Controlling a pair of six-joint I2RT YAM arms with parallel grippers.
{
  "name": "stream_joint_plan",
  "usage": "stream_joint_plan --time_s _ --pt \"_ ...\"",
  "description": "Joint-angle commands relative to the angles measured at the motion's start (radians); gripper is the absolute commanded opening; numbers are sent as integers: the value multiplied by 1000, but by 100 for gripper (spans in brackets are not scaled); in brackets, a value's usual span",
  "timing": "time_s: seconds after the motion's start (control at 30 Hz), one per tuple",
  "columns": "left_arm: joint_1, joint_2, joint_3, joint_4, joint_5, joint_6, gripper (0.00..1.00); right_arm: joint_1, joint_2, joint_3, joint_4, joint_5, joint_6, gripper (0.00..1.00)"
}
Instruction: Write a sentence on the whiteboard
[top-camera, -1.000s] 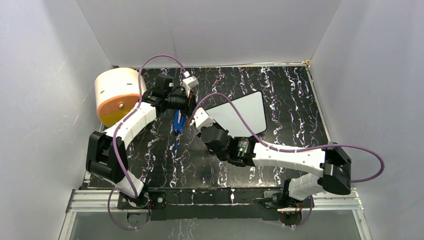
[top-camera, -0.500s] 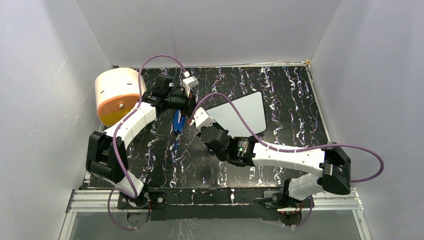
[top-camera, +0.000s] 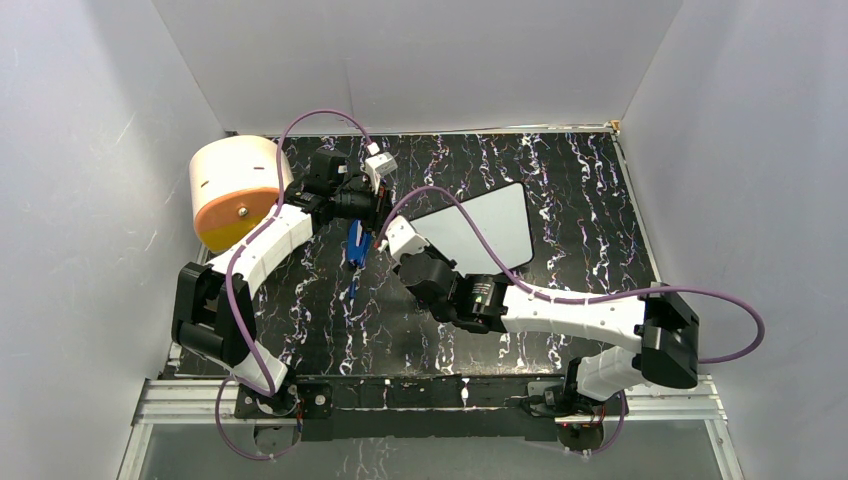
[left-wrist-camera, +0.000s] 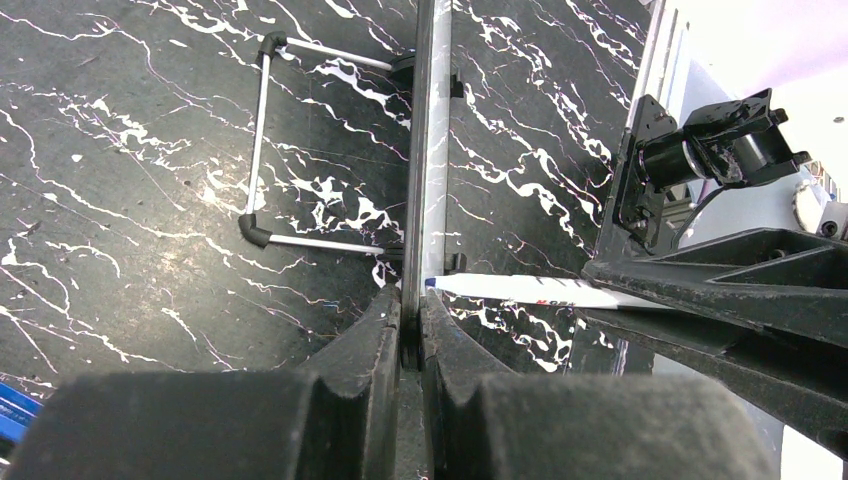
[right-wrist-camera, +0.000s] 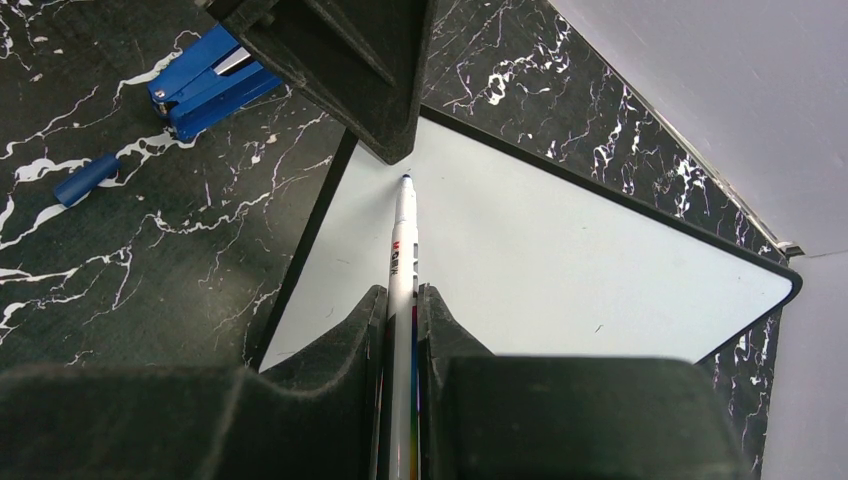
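Note:
The whiteboard (top-camera: 480, 225) stands tilted on the dark marble table, and its white face is blank (right-wrist-camera: 560, 260). No blue words show on it. My left gripper (top-camera: 383, 205) is shut on the board's left edge. In the left wrist view the board is seen edge-on (left-wrist-camera: 425, 150), running up from between that gripper's fingers (left-wrist-camera: 411, 300). My right gripper (top-camera: 392, 232) is shut on a white marker (right-wrist-camera: 403, 250). The marker's blue tip rests on the board near its left edge, just below the left gripper's fingers (right-wrist-camera: 340, 60). The marker also shows in the left wrist view (left-wrist-camera: 520, 290).
A blue stapler (top-camera: 357, 245) lies left of the board, also in the right wrist view (right-wrist-camera: 205, 85), with a blue pen cap (right-wrist-camera: 85, 180) near it. A round cream and orange drum (top-camera: 235, 190) sits at the table's left edge. The board's wire stand (left-wrist-camera: 260, 140) rests on the table.
The right arm has shifted very slightly to the left. The left gripper and the board have not moved.

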Motion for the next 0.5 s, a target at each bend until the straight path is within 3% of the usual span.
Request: stream_joint_plan --time_s 0.0,0.47 --pt "-3 -31 -10 -14 -13 32 0 5 13 56 51 30 -6 0" --pt "-3 -29 -11 -15 -12 32 0 5 34 82 -21 22 20 0"
